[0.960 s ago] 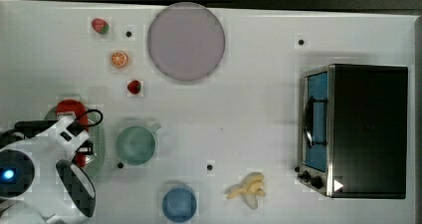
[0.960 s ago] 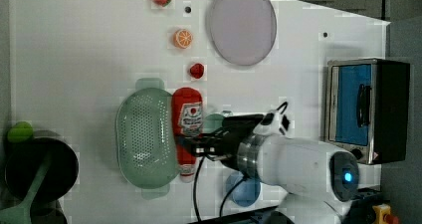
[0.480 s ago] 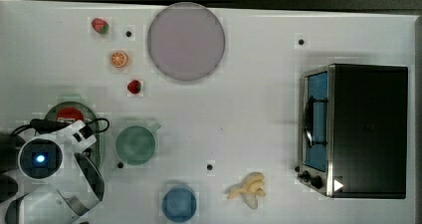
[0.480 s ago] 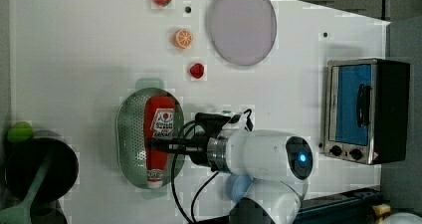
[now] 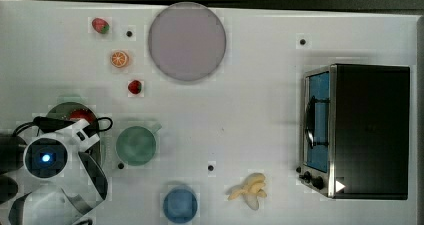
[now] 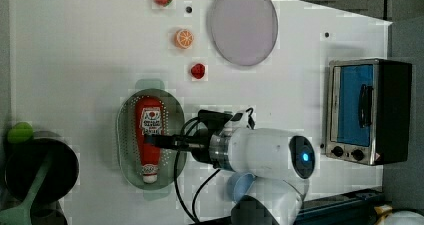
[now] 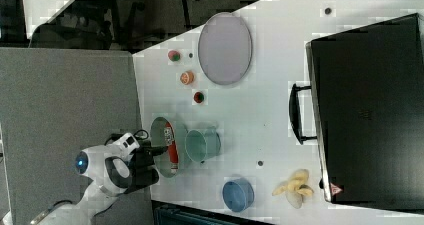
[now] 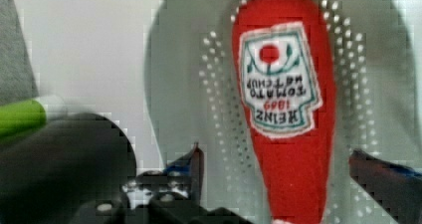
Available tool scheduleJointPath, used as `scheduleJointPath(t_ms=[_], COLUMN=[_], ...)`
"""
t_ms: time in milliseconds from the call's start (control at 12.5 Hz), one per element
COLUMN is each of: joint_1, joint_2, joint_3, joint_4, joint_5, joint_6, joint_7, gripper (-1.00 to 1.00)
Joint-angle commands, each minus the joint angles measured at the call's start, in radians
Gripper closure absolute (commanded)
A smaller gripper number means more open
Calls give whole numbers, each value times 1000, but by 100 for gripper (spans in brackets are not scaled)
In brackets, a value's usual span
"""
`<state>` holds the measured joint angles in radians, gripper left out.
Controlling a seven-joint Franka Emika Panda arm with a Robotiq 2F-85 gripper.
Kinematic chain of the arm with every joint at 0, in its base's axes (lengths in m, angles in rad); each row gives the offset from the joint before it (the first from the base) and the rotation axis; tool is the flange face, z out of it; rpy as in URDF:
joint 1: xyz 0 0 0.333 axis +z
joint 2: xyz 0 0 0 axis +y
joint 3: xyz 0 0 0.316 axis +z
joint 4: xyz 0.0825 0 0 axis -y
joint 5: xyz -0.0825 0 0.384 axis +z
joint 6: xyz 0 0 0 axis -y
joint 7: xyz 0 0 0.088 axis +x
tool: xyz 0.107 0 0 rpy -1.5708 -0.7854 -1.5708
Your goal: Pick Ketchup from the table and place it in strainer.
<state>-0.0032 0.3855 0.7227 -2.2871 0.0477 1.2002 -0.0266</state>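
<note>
The Ketchup, a slim red bottle with a white label, lies lengthwise in the pale green strainer. Its label faces up in the wrist view, Ketchup over the holed bottom of the strainer. My gripper hangs just above the bottle and is open. In the wrist view the gripper straddles the bottle's narrow part, its dark fingers standing off each side with a gap. In the top view my arm covers most of the strainer; a red bit of Ketchup shows.
A green cup stands right beside the strainer, a blue bowl and bananas near the table edge. A toaster oven, grey-lilac plate, two strawberries and an orange slice lie farther off. A dark pot sits on the table, at its left edge.
The gripper carried the Ketchup sideways from beside the strainer to over it. Its fingers have since spread, and the bottle now rests in the strainer.
</note>
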Motion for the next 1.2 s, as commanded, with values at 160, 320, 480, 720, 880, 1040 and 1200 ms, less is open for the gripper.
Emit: scheduleJointPath(t_ms=[160, 320, 480, 720, 880, 1040, 1200], joint_1=[-100, -167, -224, -264, -266, -267, -267], joint_2=[-173, -264, -358, -485, -552, -594, -608], joint_3=[-21, -54, -113, -233, -322, -404, -456], joint_4=[22, 25, 44, 108, 171, 250, 326], joint_5=[10, 10, 10, 10, 26, 61, 62], joint_6=[-69, -180, -302, -518, -697, -864, -1025], joint_7=[60, 60, 59, 59, 59, 55, 48], gripper=[-100, -100, -100, -100, -100, -100, -100])
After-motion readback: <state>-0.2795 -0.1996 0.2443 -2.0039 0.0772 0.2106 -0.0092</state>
